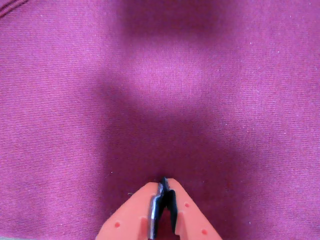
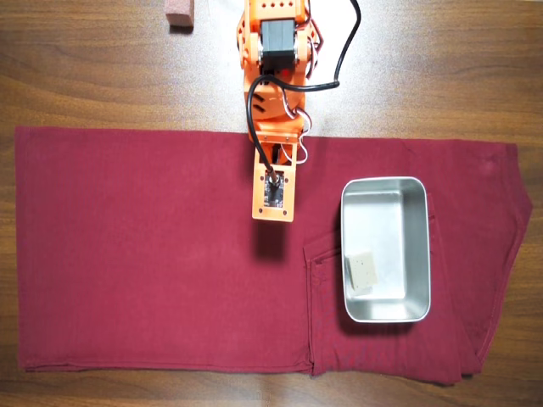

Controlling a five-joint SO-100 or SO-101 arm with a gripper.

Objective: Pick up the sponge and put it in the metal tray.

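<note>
A: What is the hand (image 1: pixel 163 182) doing?

B: In the wrist view its two orange fingers (image 1: pixel 142 207) come in from the bottom edge and meet at the tips, with dark pads pressed together between them. The hand is closed and there is nothing between the fingers.

A: What lies under it?

B: Only a dark red cloth (image 1: pixel 210 75), finely ribbed, with a soft shadow across it just above the fingertips. In the overhead view the orange arm (image 2: pixel 273 93) reaches down from the top edge over that cloth (image 2: pixel 136 254), with a black cable (image 2: pixel 335 68) looping beside it, and the arm's shadow falls on the fabric just below its lower end.

A: And the sponge?

B: The sponge (image 2: pixel 363 270), a small pale square, lies inside the metal tray (image 2: pixel 420 254), at the tray's lower left part, close to the left wall. It is apart from the hand.

A: Where does the tray stand?

B: On the right part of the cloth in the overhead view, to the right of and below the arm's end, long side running up and down.

A: Anything further out?

B: The cloth is spread on a brown wooden worktop (image 2: pixel 441 76). A pinkish-brown block (image 2: pixel 180 13) sits on the bare wood at the top edge, left of the arm.
</note>
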